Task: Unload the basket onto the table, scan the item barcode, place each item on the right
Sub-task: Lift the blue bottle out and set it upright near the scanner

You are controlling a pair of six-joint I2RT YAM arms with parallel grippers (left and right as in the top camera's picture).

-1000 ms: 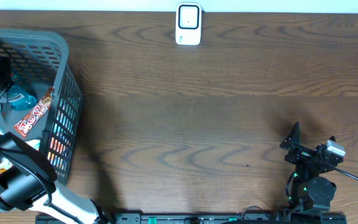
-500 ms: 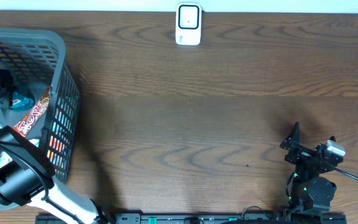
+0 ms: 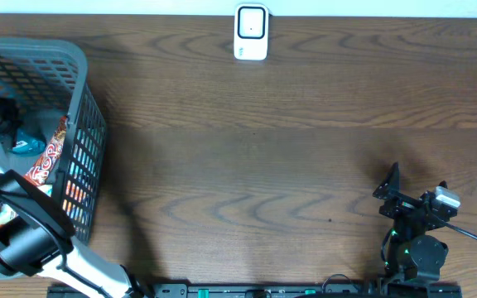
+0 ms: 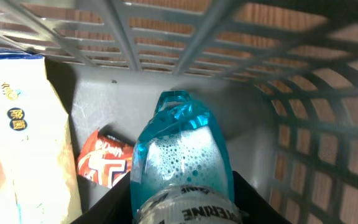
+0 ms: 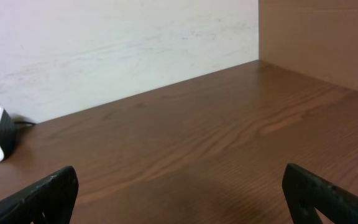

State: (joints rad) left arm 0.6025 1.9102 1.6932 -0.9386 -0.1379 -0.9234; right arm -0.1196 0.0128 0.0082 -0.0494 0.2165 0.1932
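One blue bottle (image 4: 180, 155); clamped between jaws of left gripper (image 4: 178, 202).

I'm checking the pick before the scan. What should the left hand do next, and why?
Probably lift straight up. The left hand looks closed on the blue bottle, which sits low in the basket beside a red wrapper and a white pack, and the scanner stands across the table at its far edge.
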